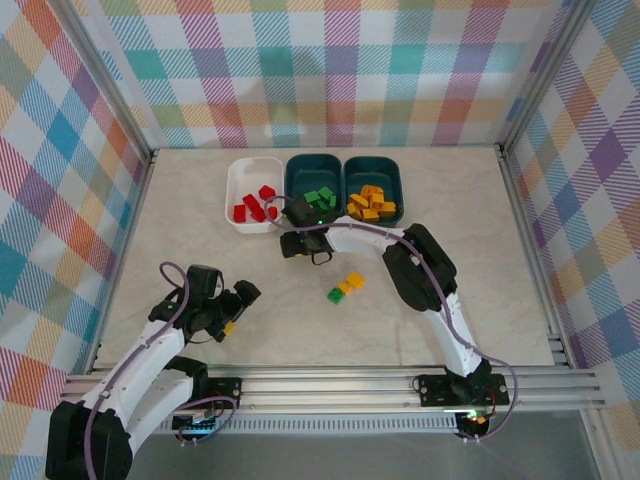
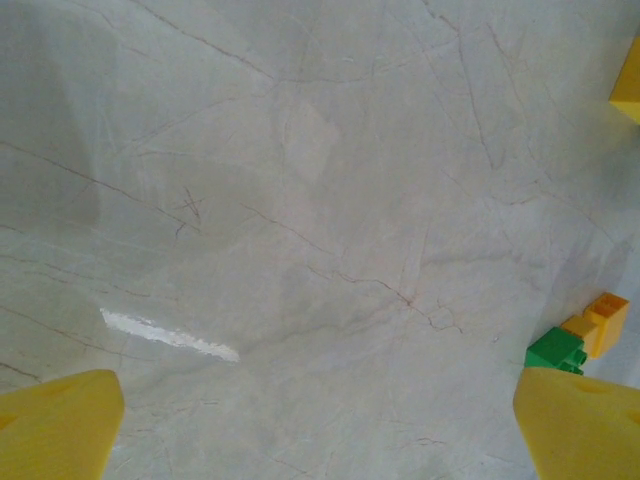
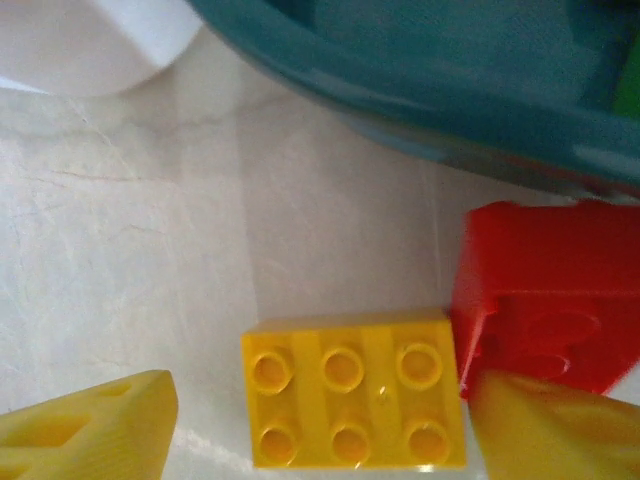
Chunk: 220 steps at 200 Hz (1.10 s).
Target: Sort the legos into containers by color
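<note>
Your left gripper [image 1: 238,308] hangs at 7 o'clock over the table [image 1: 180,220], fingers [image 2: 55,425] spread wide with nothing between them. At 11 o'clock the white tub [image 1: 232,190] holds red legos [image 1: 255,208]. At 12 o'clock the middle teal tub [image 1: 291,175] holds green legos [image 1: 320,197].

Your right gripper [image 1: 305,242] is at that tub's 6 o'clock. Its jaws stand apart astride a yellow brick [image 3: 352,402] and are not clamped on it. A red brick [image 3: 545,295] sits just beside it at 2 o'clock.

The right teal tub [image 1: 400,180] holds orange legos [image 1: 370,203]. A loose green brick [image 1: 336,294] and loose yellow bricks [image 1: 352,282] lie at the right gripper's 5 o'clock.
</note>
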{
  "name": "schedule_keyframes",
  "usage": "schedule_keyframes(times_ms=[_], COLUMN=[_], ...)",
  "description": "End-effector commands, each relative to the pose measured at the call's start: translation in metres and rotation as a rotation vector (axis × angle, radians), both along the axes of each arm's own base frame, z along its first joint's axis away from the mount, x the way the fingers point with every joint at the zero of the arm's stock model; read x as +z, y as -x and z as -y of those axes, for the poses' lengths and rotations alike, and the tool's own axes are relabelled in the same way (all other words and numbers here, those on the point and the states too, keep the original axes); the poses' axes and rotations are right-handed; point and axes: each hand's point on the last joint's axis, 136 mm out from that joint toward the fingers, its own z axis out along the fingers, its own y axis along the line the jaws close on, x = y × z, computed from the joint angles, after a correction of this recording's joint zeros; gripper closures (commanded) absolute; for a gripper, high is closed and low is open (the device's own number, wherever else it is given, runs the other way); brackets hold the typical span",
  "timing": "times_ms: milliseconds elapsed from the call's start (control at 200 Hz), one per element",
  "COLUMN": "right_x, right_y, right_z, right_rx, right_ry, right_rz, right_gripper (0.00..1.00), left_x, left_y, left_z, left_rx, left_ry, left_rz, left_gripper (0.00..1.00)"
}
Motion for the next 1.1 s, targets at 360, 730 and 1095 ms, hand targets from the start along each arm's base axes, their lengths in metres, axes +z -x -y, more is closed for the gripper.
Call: schedule_keyframes(times_ms=[360,730,1095], right_x=[-0.009,0.045,0.096], right_y=[0.023,0.057,-0.033], right_z=[0.013,0.025,0.113], right_rx=[0.035,0.065,-0.132], right_ry=[0.131,0.009,-0.029], right_rz=[0.065,0.101,0.189], right_gripper=[0.51,0.55,0.56], left_x=[0.0,0.004,0.024], left_y=[0.001,0.004,-0.023], left_z=[-0.006,-0.007,0.017], left_rx=[0.004,0.013,-0.059], left_ry=[-0.03,-0.022,0.019], left_rz=[-0.012,0.011,0.085], left_gripper=[0.0,0.0,0.01])
